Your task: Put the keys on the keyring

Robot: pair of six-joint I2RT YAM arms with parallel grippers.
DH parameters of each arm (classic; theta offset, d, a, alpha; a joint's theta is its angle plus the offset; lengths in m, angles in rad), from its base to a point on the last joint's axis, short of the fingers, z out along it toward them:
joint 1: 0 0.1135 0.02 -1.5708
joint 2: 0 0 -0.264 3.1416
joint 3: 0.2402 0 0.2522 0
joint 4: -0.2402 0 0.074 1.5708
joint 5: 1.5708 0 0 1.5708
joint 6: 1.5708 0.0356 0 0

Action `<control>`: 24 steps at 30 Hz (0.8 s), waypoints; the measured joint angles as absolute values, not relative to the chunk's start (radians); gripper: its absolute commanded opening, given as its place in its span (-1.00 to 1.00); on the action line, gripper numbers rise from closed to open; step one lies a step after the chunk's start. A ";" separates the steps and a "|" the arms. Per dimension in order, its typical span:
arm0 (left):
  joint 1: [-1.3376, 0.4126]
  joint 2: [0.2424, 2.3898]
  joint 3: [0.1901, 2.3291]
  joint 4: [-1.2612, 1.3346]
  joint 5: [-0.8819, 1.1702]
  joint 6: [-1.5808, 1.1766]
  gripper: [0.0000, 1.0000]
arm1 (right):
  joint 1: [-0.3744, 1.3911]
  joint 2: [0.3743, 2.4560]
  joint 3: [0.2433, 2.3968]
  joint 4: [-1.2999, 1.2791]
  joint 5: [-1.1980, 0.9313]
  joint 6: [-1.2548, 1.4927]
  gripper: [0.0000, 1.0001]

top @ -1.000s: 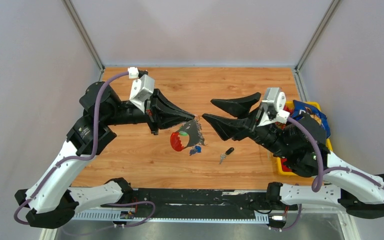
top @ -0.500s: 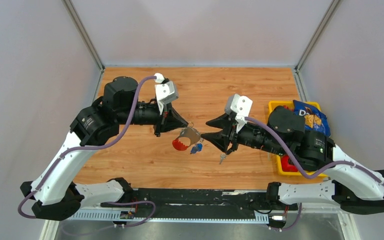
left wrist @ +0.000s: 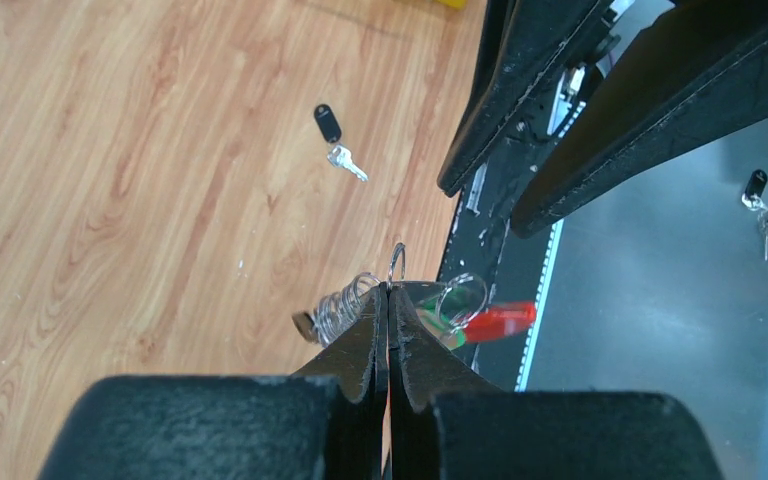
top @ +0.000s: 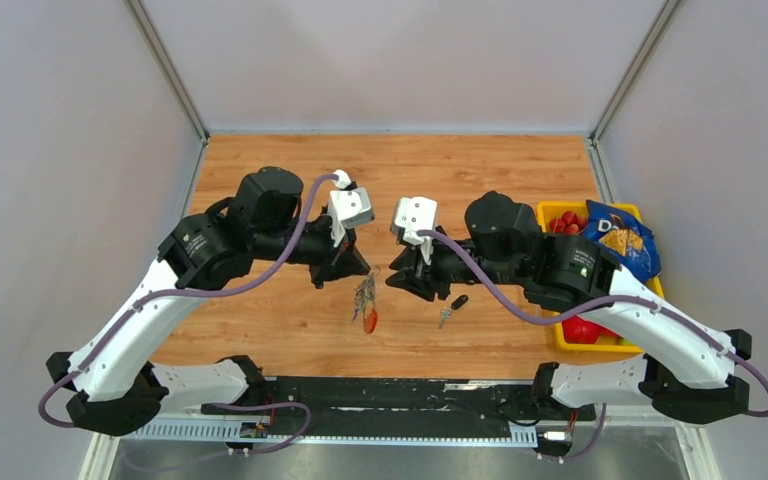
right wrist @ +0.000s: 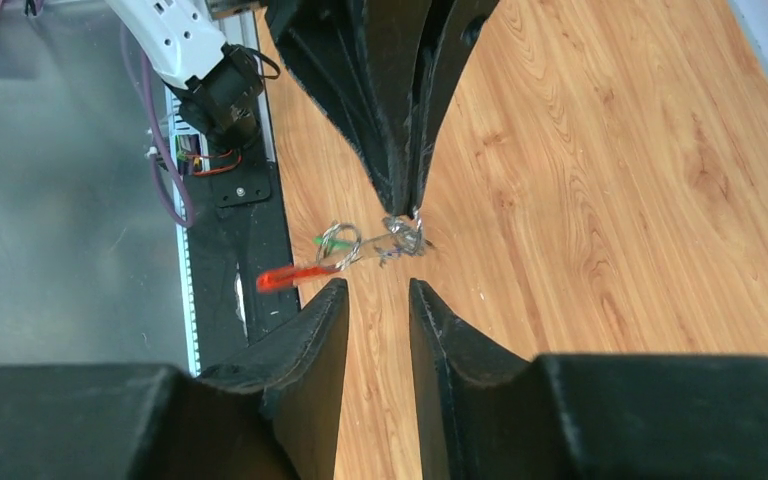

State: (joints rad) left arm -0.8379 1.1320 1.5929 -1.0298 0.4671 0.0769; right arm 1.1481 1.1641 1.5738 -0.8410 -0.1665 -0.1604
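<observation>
My left gripper [top: 368,270] is shut on the keyring [top: 365,303], which hangs from its tips above the table with the red tag lowest. In the left wrist view the thin ring [left wrist: 396,265] sticks up between the closed tips [left wrist: 388,290], with a coiled strap, a green piece and the red tag [left wrist: 500,317] beside them. The key [top: 452,308], black head and silver blade, lies on the wood; it also shows in the left wrist view [left wrist: 330,130]. My right gripper [top: 392,275] is open and empty, facing the left tips; the keyring [right wrist: 360,245] hangs just beyond its fingertips [right wrist: 332,298].
A yellow bin [top: 600,335] at the right edge holds red pieces and a blue snack bag [top: 620,235]. A black rail [top: 400,395] runs along the table's near edge between the arm bases.
Both arms have moved lower and still meet tip to tip mid-table. The keyring has come down and turned edge-on. The right gripper's jaws have narrowed.
</observation>
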 measured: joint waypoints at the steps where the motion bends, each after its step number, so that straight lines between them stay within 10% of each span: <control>1: -0.844 1.134 1.588 -1.032 0.462 0.078 -0.99 | 1.141 1.169 1.573 -0.842 -0.177 -0.170 -0.38; 24: -0.905 1.117 1.551 -1.075 0.416 0.097 -0.99 | 1.070 1.206 1.487 -0.744 -0.457 -0.298 -0.63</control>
State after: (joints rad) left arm -0.9051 1.1168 1.5509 -1.0748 0.4160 0.0975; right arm 1.0698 1.2064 1.4872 -0.7437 -0.4572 -0.2977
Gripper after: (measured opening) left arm 0.008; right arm 0.204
